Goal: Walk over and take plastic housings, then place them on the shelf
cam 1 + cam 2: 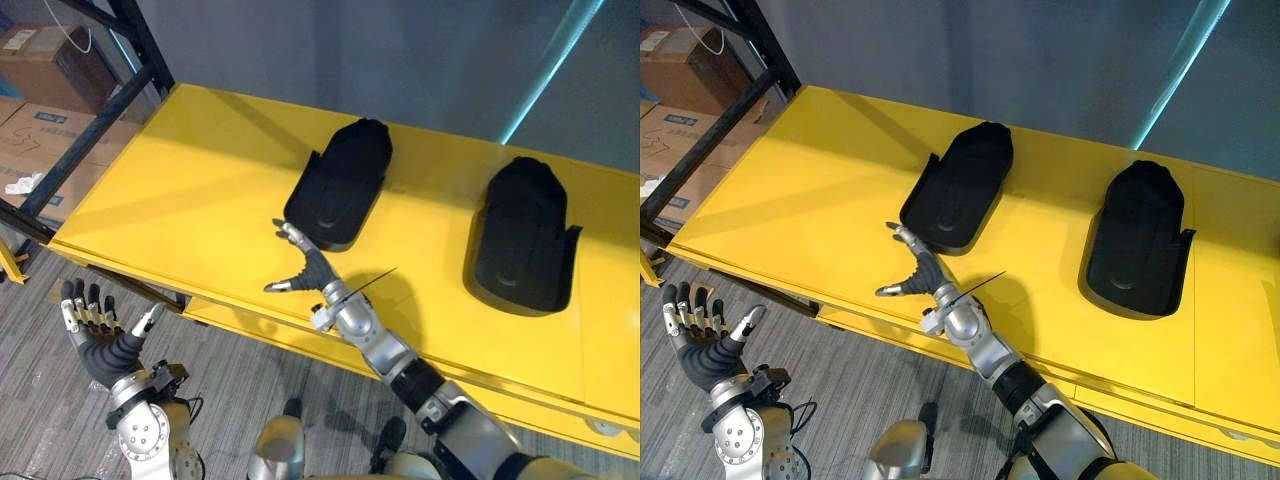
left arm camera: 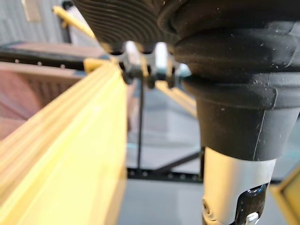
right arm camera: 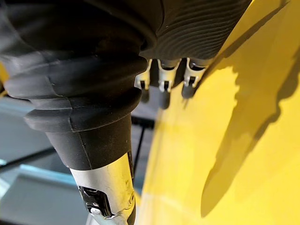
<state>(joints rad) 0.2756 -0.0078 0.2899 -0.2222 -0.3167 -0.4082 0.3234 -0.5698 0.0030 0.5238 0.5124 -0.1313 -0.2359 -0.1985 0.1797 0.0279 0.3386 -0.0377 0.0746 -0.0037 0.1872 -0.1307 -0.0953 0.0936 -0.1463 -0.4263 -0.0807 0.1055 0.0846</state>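
Currently left housing (image 1: 340,185) and right housing (image 1: 522,235) seen lying well apart on yellow top (image 1: 190,190). Right hand (image 1: 312,270) held over top, fingers spread, nothing gripped, fingertips just beside near end of left housing. Left hand (image 1: 100,340) held low at left, off near edge, fingers straight, empty. Step judged: left housing set down and let go, right hand drawing away. Next: hand to be moved off, fingers kept open.
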